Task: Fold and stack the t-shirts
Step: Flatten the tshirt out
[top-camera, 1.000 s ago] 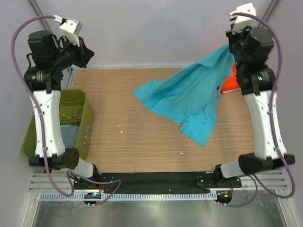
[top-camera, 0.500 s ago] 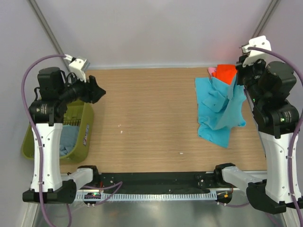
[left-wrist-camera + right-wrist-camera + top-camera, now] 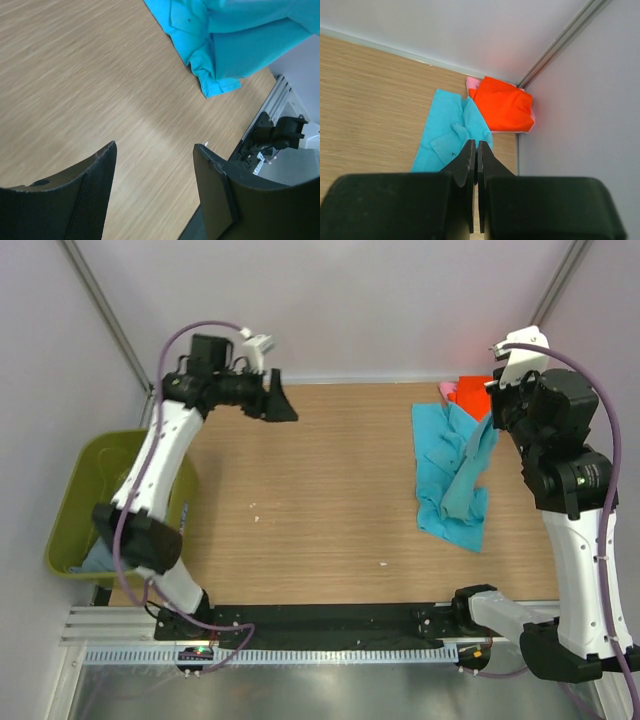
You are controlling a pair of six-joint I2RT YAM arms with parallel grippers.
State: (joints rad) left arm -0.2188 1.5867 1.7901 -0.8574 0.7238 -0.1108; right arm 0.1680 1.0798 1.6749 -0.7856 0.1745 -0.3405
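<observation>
Turquoise t-shirt point(image 3: 450, 480) is pinched by the closed right fingers point(image 3: 467, 165), draped bunched at the far right of the bench point(image 3: 320, 490). The left fingers point(image 3: 95, 185) are held apart, empty. If it is laid down unspread, creases could be folded in.

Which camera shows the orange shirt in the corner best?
The right wrist view: the orange shirt shows unobstructed there. The top external view shows only a patch, partly hidden by the right arm; the left wrist view misses it.

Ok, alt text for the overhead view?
Right gripper holds a turquoise t-shirt partly raised at the table's right, an orange-red shirt behind it. Left gripper hangs open over the table's far left; an olive-green bin sits at left.
</observation>
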